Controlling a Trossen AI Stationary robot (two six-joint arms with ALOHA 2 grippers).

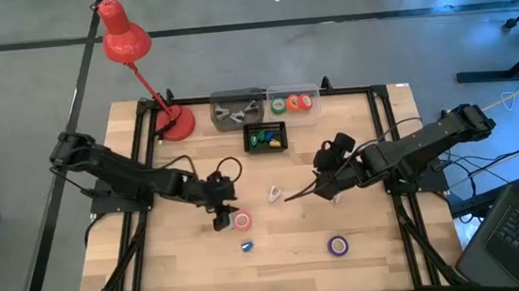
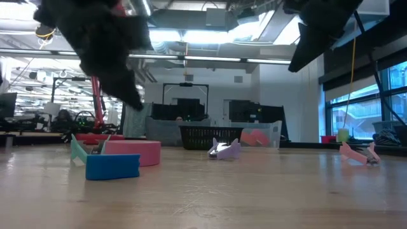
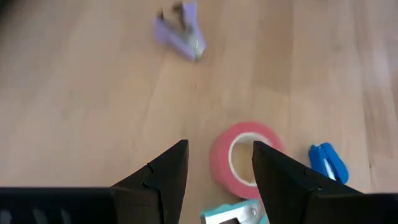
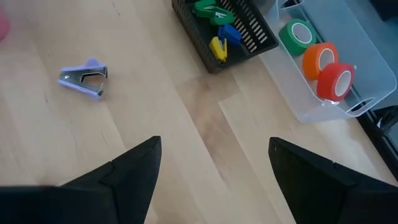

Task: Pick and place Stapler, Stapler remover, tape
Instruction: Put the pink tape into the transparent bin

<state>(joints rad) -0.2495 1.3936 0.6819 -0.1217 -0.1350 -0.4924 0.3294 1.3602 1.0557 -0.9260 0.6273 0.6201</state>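
A pink tape roll (image 1: 242,221) lies flat on the wooden table. My left gripper (image 1: 220,215) hovers open just left of it. In the left wrist view the roll (image 3: 239,160) sits just past the fingertips, partly behind one finger (image 3: 273,171). A small blue stapler (image 1: 247,247) lies near the roll, toward the near edge. A lilac staple remover (image 1: 274,195) lies mid-table. A purple tape roll (image 1: 338,245) lies toward the near right. My right gripper (image 1: 321,163) is open and empty, above the table right of the remover (image 4: 84,76).
At the far edge stand a clear bin of grey staple removers (image 1: 238,110), a clear bin of green, orange and red tape rolls (image 1: 293,103) and a black basket of small staplers (image 1: 265,138). A red desk lamp (image 1: 128,44) stands at the far left. A teal piece (image 3: 233,214) lies by the pink roll.
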